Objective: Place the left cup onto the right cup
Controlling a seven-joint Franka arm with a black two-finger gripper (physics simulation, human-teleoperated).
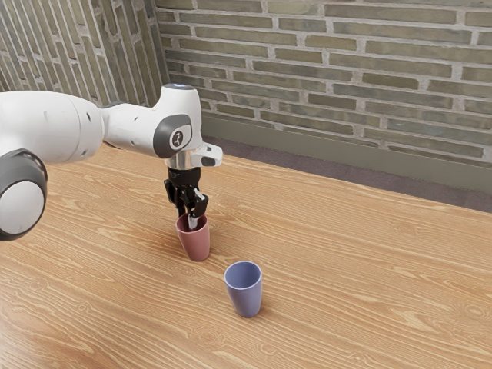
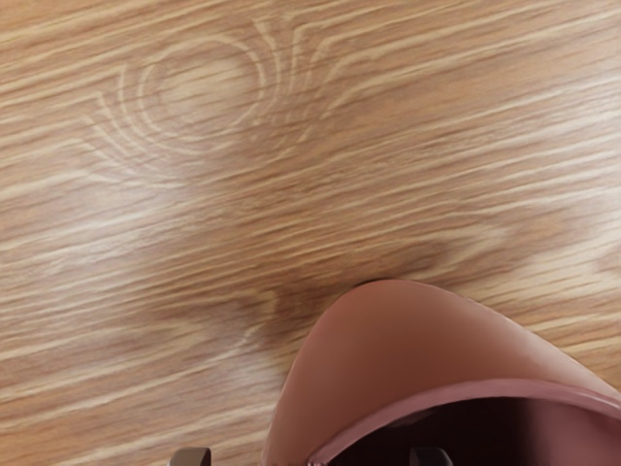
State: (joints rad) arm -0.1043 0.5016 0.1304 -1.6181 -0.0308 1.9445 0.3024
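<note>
While the pink cup (image 1: 194, 240) stands on the table (image 1: 369, 254) in the exterior view, the gripper (image 1: 192, 219) hangs straight down at its rim, fingers apart and straddling the wall, one inside the mouth and one outside. Nothing is clamped yet. The blue cup (image 1: 244, 288) stands upright a short way off toward the exterior view's right, open end up, apart from the pink one. Both look like thin, light plastic tumblers, narrower at the base. Such a cup should weigh little but is probably smooth and may slip or tip, so a pinch across the wall just below the rim seems the sound place to hold. The table is pale, bare wood with strong grain; behind it runs a grey brick wall (image 1: 346, 69) above a dark strip of floor.

From the wrist view, the pink cup (image 2: 408, 359) sits just under the hand, its rounded side and dark mouth showing. One of the fingertips (image 2: 190, 455) shows outside the cup and another inside, neither pressing the wall. Around it the table (image 2: 243, 175) shows only grain and the cup's soft shadow.
</note>
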